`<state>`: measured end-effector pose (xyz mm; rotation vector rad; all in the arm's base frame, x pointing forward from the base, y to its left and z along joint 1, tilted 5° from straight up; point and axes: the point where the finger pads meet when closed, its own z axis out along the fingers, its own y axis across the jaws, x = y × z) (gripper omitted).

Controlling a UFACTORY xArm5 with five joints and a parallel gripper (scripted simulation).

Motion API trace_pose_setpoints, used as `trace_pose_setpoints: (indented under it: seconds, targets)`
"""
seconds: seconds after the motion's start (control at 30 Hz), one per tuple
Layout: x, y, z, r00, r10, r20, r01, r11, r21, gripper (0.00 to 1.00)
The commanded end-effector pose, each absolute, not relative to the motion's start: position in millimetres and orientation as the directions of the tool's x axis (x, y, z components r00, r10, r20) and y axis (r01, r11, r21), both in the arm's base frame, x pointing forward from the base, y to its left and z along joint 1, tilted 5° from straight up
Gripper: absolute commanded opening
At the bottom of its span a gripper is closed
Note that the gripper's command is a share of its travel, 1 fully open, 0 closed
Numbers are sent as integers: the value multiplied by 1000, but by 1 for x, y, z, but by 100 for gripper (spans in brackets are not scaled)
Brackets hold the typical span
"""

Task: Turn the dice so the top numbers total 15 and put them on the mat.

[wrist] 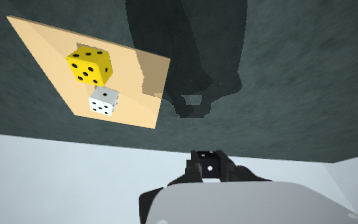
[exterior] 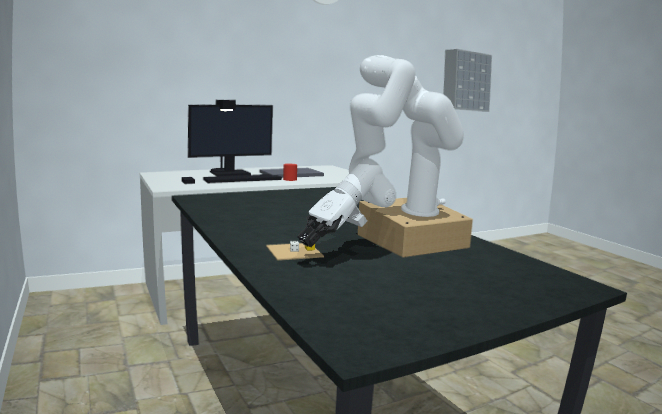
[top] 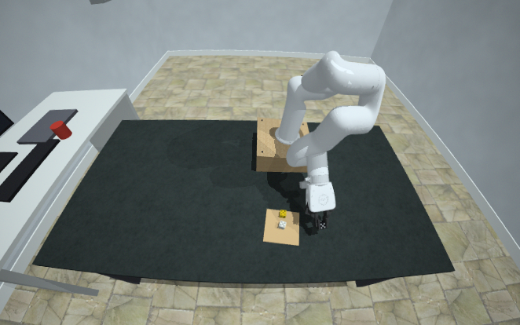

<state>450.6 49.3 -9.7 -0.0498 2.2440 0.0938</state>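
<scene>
The gripper [wrist: 210,167] is clamping a black die [wrist: 209,166] low over the table [top: 157,220], just beside the mat [top: 280,237]. A white die [wrist: 103,101] and a yellow die [wrist: 90,65] are sitting close together on the mat, the yellow one farther off.

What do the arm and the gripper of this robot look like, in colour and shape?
The arm is glossy white, made of thick rounded tube segments with bulging joints. No loose cables show. The gripper has a white boxy housing with a faint round logo, and short black fingers.
</scene>
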Motion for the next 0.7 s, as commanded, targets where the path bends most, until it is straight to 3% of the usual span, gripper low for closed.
trace_pose_setpoints:
  seconds: [0.0,0.67]
  targets:
    - [452,50,-18,-622,-3,-783,-70,996,51,21]
    - [453,53,-55,-622,-3,-783,-74,996,55,21]
